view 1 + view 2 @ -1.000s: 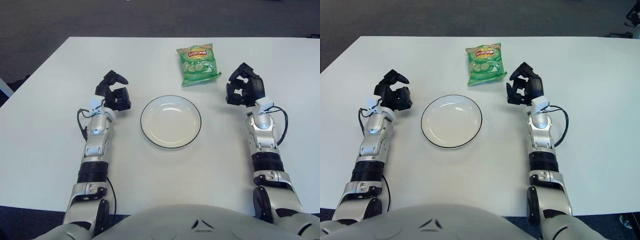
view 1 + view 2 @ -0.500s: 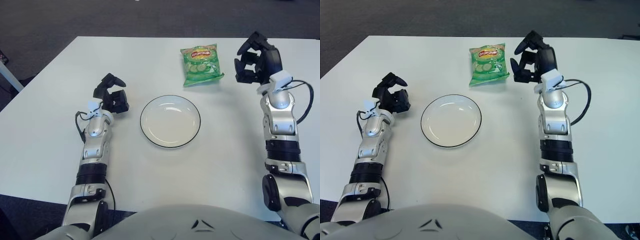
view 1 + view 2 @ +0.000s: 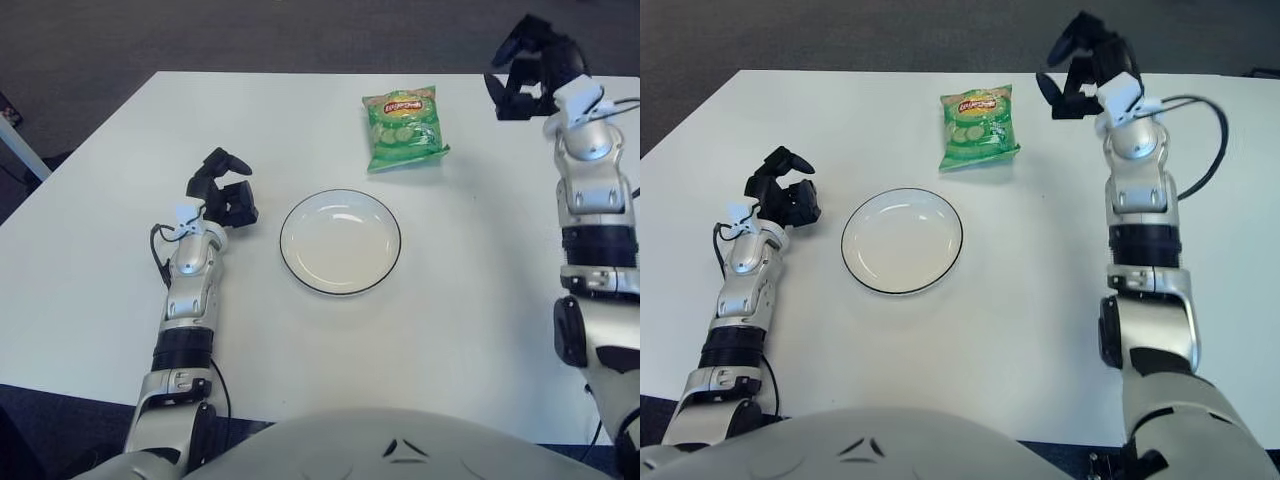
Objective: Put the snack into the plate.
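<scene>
A green snack bag point(image 3: 404, 129) with a red and yellow logo lies flat on the white table point(image 3: 460, 310), beyond the plate. The white plate point(image 3: 340, 242) with a dark rim sits mid-table and holds nothing. My right hand point(image 3: 531, 69) is raised above the table's far right, to the right of the bag and a little beyond it, fingers barely spread and holding nothing. My left hand point(image 3: 223, 190) shows to the left of the plate, fingers loosely apart and holding nothing.
A black cable point(image 3: 1205, 150) loops off my right forearm. Dark floor lies past the table's far edge point(image 3: 300, 73). A pale object point(image 3: 12, 150) shows at the left border, beside the table.
My right hand has risen and moved away from me and to the right, from beside the plate to beyond the snack's right side. The left hand, plate and bag stay put.
</scene>
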Robot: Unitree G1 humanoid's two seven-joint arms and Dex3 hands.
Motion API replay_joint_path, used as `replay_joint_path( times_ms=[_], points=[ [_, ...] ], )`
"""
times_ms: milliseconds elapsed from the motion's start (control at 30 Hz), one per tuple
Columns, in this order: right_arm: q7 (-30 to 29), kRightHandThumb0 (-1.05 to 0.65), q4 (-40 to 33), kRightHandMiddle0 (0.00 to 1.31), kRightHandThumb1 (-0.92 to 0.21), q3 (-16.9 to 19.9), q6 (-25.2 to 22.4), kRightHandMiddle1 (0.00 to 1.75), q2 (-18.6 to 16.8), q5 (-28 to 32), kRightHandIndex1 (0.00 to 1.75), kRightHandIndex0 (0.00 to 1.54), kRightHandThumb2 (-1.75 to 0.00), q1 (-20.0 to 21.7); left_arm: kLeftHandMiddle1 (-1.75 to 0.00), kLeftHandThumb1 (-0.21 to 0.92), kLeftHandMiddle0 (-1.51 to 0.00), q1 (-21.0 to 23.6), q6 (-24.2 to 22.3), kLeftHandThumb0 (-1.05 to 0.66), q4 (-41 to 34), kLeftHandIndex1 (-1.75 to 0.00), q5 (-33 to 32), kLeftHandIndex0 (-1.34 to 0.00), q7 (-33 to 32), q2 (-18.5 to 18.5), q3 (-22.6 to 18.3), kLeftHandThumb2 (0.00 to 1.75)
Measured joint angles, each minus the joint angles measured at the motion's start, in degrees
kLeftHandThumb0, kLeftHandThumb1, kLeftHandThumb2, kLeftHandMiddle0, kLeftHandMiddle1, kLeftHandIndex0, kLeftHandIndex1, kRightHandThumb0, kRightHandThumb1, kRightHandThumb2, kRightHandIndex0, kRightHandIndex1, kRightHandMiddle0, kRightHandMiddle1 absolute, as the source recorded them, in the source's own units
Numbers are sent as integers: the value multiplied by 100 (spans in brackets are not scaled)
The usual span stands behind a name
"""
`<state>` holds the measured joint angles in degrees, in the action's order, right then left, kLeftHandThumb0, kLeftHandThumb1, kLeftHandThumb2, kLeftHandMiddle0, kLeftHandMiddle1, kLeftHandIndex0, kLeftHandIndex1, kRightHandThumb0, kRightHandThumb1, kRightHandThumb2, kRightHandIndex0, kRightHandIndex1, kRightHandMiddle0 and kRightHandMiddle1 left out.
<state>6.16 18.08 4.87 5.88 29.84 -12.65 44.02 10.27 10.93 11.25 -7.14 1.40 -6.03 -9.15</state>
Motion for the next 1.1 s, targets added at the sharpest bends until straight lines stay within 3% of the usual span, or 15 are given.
replay_joint_path(
  times_ms=[300, 700, 867, 1100],
  points=[
    [-618, -43, 1089, 48, -48, -607, 831, 175, 134, -862, 175, 90, -110, 569, -175, 29, -134, -34, -5, -49, -31, -175, -10, -64, -10, -4, 3, 135],
    [-2062, -41, 2731, 43, -55, -1997, 1441, 175, 178, -2735, 175, 97, -102, 1591, -175, 30, -134, -67, -150, -49, -216, -175, -11, -63, -33, 13, 24, 134],
    [-2506, -40, 3057, 38, -62, -2324, 1541, 175, 174, -3103, 175, 84, -93, 1719, -175, 30, -134, -84, -238, -49, -268, -175, -5, -63, -73, 25, 38, 134],
    [-2886, -38, 3546, 31, -72, -2701, 1538, 175, 87, -3402, 175, 51, -79, 1868, -175, 30, -134, -148, -277, -49, -370, -175, -9, -63, -77, 24, 40, 134]
  ],
)
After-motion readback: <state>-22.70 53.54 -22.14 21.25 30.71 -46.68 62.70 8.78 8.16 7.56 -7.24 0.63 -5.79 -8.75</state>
